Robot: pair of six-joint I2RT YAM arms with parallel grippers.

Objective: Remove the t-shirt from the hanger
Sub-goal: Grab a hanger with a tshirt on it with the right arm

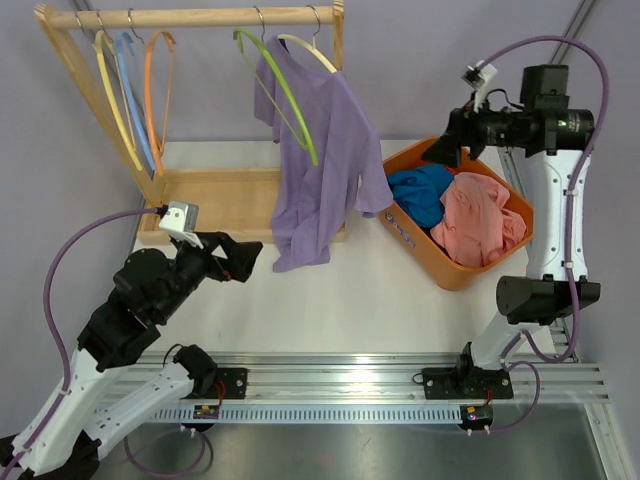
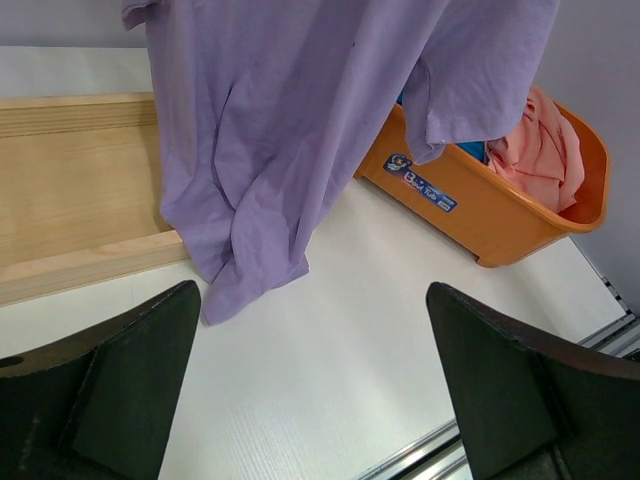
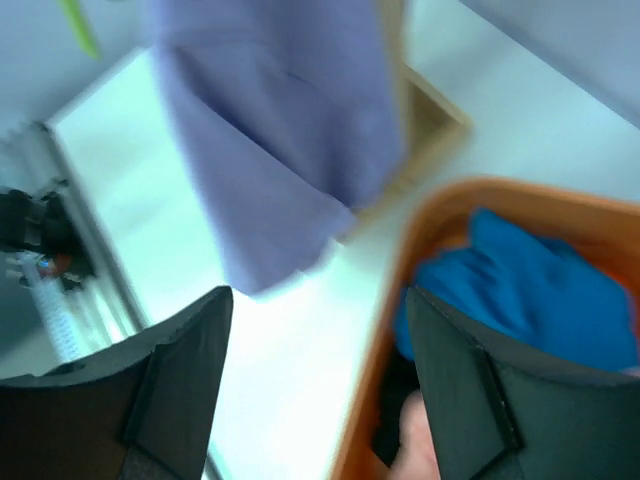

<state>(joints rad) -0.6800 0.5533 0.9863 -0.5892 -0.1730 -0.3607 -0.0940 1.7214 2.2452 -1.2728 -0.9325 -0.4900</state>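
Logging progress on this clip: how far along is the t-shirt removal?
Done: nothing yet; the purple t-shirt hangs from the rack. In hand: nothing; the left gripper, near the hem, and the right gripper, over the orange basket, are open and empty. Left: grasp the shirt and pull it free.

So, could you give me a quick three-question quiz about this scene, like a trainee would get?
1. True or false: the purple t-shirt already lies in the orange basket.
2. What lies in the basket? A: a blue cloth and a pink cloth. B: a green towel and a yellow sock. C: nothing.
3. Are the left fingers or the right fingers holding anything?

Key: 1 false, it hangs from the wooden rack. 2 A. 3 no, both pairs are open and empty.
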